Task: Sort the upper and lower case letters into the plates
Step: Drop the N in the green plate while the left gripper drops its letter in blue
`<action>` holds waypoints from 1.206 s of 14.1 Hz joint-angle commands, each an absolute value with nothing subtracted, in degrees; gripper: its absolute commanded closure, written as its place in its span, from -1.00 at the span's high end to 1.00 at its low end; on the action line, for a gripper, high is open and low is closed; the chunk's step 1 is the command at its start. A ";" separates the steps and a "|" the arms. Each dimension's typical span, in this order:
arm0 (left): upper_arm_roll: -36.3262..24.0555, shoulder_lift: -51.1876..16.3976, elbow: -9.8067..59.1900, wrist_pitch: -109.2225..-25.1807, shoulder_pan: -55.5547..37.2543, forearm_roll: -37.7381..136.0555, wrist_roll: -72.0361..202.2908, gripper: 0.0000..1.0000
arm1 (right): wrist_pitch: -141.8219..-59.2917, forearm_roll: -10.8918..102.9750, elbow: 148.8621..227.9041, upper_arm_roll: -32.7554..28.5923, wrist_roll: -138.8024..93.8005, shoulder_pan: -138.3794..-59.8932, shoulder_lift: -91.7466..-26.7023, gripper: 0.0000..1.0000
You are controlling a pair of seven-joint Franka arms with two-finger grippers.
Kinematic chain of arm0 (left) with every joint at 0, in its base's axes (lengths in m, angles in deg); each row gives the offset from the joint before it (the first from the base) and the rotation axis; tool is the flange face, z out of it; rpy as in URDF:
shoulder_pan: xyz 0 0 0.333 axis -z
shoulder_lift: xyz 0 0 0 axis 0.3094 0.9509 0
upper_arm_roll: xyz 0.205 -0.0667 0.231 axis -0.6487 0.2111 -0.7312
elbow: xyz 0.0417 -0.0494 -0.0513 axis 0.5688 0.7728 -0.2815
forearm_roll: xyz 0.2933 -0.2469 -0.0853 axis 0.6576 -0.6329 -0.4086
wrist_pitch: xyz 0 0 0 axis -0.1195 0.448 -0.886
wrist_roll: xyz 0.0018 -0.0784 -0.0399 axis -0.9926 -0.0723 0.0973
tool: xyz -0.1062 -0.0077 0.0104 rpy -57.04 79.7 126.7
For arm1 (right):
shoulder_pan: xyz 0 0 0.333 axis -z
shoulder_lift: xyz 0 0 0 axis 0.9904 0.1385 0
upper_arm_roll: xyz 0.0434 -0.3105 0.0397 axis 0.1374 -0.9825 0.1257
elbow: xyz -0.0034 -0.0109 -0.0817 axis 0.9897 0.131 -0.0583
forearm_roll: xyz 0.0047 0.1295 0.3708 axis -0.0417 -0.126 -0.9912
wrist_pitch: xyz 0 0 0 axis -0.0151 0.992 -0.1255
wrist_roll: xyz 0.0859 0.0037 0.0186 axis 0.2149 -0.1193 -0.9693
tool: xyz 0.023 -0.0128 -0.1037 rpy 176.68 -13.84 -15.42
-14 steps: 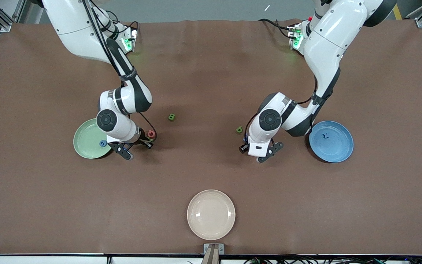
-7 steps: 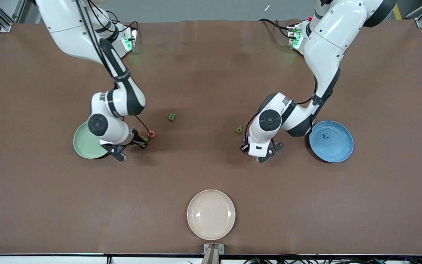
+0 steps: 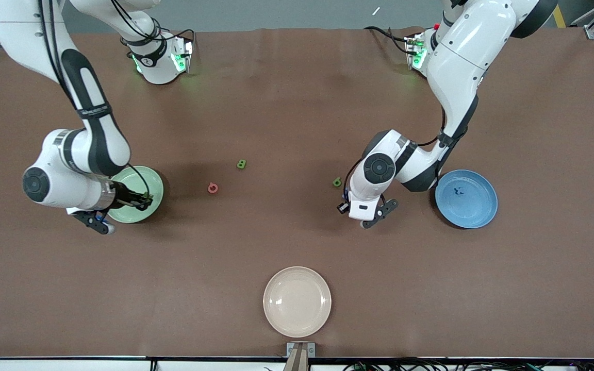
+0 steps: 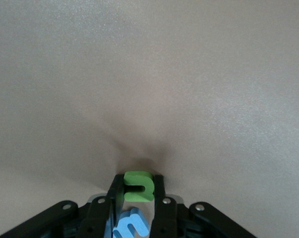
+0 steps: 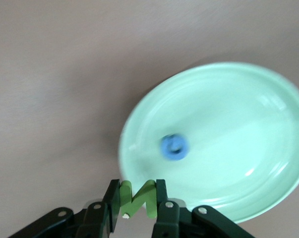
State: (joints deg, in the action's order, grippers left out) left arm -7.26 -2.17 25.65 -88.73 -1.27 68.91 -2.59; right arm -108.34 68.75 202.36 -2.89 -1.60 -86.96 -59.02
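Clamping the left gripper (image 4: 138,181) shut on a chunky green letter (image 4: 138,186), with a pale blue letter (image 4: 131,226) lying on the table just behind the fingers. The gripper is low over bare table (image 3: 534,288), at about eight o'clock from the bright blue plate (image 3: 475,208) in the front view.

Pinching a zigzag green letter (image 5: 138,199) in the right gripper (image 5: 138,192), fingers closed on its sides, over the rim of the pale green plate (image 5: 238,163). Inside that plate, a round blue letter (image 5: 174,147).

Lying loose on the table:
- red letter (image 3: 213,188), at three o'clock from the green plate
- small green letter (image 3: 242,164), at one o'clock from the red one
- another green piece (image 3: 336,182), just beside the left arm's wrist

Sitting at six o'clock near the camera's edge: a cream plate (image 3: 297,301).
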 commanded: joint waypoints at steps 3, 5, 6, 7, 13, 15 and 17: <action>-7.50 -2.67 25.70 -88.56 -1.50 69.84 -3.13 -0.76 | -110.61 69.44 204.93 -1.99 -11.83 -81.34 -58.09 -0.96; -7.50 -4.60 25.70 -87.86 -2.20 69.84 -1.65 -0.79 | -114.82 69.97 207.30 -1.91 -12.63 -81.33 -56.94 -0.93; -7.50 -5.65 25.79 -87.50 -2.90 69.84 0.02 -0.79 | -115.19 69.97 207.66 -1.91 -12.64 -81.42 -56.59 -0.88; -7.41 -6.36 25.79 -87.33 -3.86 69.84 1.43 -0.79 | -115.19 69.97 207.84 -1.91 -12.64 -81.42 -56.32 -0.85; -7.23 -15.75 33.68 -84.51 -12.12 70.28 19.07 -0.80 | -115.28 69.97 207.93 -1.91 -12.64 -81.33 -54.83 -0.78; -7.15 -18.92 37.55 -84.51 -15.11 70.28 25.75 -0.81 | -115.10 69.88 207.84 -1.91 -12.64 -81.33 -54.56 -0.12; -7.06 -21.99 41.94 -84.51 -19.14 70.28 35.40 -0.81 | -115.28 69.88 207.66 -1.91 -12.55 -81.25 -54.48 0.98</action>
